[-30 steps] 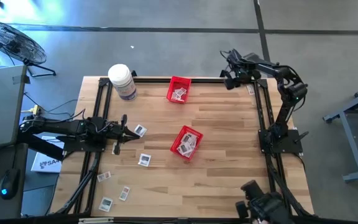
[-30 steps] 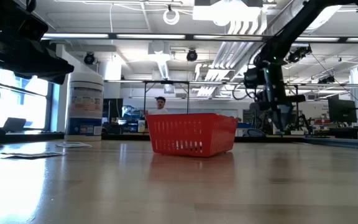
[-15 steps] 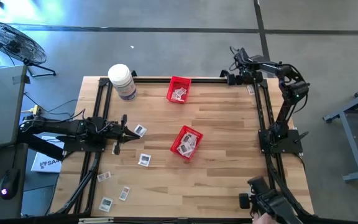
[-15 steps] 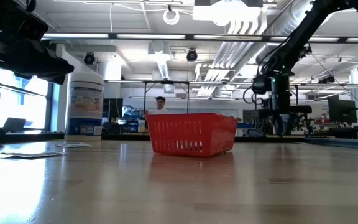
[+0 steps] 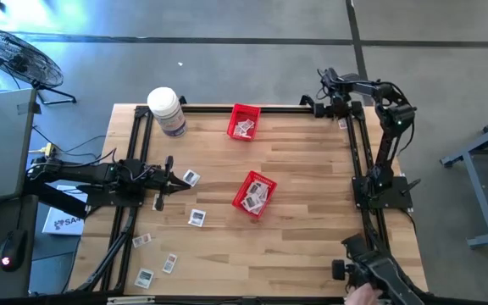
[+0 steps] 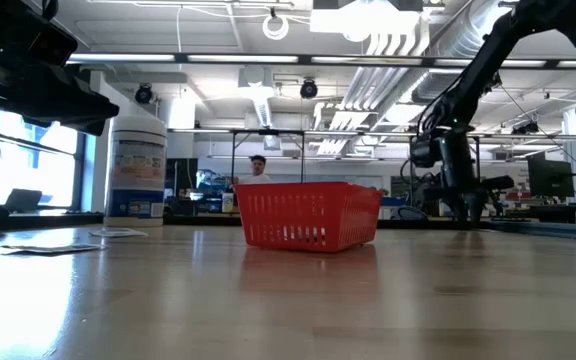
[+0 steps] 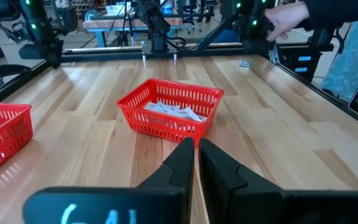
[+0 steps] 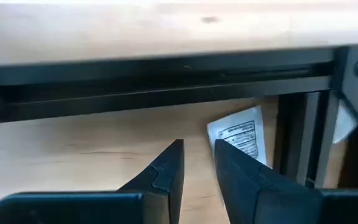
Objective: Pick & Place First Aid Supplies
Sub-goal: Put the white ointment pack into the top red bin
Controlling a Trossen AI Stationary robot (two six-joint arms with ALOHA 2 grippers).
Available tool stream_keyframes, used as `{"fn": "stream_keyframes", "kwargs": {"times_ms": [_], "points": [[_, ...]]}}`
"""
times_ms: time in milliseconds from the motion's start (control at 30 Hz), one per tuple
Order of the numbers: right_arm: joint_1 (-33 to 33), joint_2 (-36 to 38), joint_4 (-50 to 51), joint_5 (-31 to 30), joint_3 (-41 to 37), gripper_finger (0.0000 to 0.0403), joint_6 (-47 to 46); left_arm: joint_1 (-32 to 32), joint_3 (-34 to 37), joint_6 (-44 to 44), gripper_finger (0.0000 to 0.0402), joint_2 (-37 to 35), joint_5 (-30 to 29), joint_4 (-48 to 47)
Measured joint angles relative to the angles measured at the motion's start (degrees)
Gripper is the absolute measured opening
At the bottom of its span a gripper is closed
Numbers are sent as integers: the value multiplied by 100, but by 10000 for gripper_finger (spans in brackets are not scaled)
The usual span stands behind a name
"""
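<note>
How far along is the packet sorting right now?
Both red baskets already hold packets. The right gripper hovers over a packet at the table's far right corner, nothing held. Several loose packets near the idle left gripper remain.

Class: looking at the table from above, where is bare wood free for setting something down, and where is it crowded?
Free: the wide stretch between the two red baskets and the right rail, and the near right corner. Crowded: the near left, where packets lie scattered by the left gripper; the jar fills the far left corner.
</note>
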State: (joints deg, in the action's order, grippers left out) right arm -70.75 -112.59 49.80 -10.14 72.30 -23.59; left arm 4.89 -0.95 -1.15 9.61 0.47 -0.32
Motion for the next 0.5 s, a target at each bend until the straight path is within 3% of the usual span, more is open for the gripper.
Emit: {"fn": "stream_keyframes", "kwargs": {"times_ms": [167, 500], "points": [[-158, -241, 64, 181, 37, 83, 160, 0, 0, 0, 21, 0, 0, 0], [0, -218, 371, -85, 292, 83, 51, 0, 0, 0, 21, 1, 0, 0]]}}
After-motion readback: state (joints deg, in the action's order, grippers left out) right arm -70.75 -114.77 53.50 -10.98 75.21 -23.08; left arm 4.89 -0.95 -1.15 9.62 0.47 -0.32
